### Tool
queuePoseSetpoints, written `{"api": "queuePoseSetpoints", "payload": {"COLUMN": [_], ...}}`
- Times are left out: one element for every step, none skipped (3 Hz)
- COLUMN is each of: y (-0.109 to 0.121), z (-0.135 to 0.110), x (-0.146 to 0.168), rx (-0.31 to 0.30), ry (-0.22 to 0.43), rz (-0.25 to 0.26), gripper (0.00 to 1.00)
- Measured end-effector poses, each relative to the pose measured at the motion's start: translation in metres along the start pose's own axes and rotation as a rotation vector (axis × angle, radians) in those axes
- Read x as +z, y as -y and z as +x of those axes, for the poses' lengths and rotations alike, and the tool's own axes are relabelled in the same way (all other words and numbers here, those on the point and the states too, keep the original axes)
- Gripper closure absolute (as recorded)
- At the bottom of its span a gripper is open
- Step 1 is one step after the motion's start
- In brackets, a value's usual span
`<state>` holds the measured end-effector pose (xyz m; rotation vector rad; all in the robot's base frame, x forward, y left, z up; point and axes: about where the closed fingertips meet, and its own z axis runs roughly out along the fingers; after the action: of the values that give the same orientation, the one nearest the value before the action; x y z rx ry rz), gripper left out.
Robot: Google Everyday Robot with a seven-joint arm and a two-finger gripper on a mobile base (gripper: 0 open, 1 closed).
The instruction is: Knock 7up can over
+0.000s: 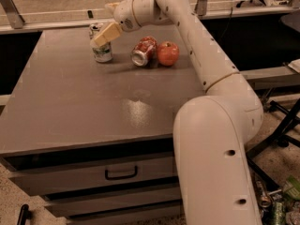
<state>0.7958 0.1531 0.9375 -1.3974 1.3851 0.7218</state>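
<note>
The 7up can stands upright at the far left of the grey table top. It is white and silver with a green band at its base. My gripper reaches in from the right and its tan fingers lie across the can's upper part, touching it or just in front of it. The can's top rim shows behind the fingers.
An orange-red soda can lies on its side right of the 7up can, with a red apple beside it. My arm spans the right side of the view. A drawer with a black handle is below the table top.
</note>
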Motion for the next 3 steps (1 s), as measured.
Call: {"api": "queuePoseSetpoints", "payload": {"y": [-0.004,-0.011,-0.018], "z": [0.009,0.016,0.016], "x": [0.007,0.013,0.014], "rx": [0.033,0.061,0.068], "ry": [0.011,0.010,0.009], "rz": [-0.019,-0.043,-0.067], "gripper": [0.00,0.17,0.40]}}
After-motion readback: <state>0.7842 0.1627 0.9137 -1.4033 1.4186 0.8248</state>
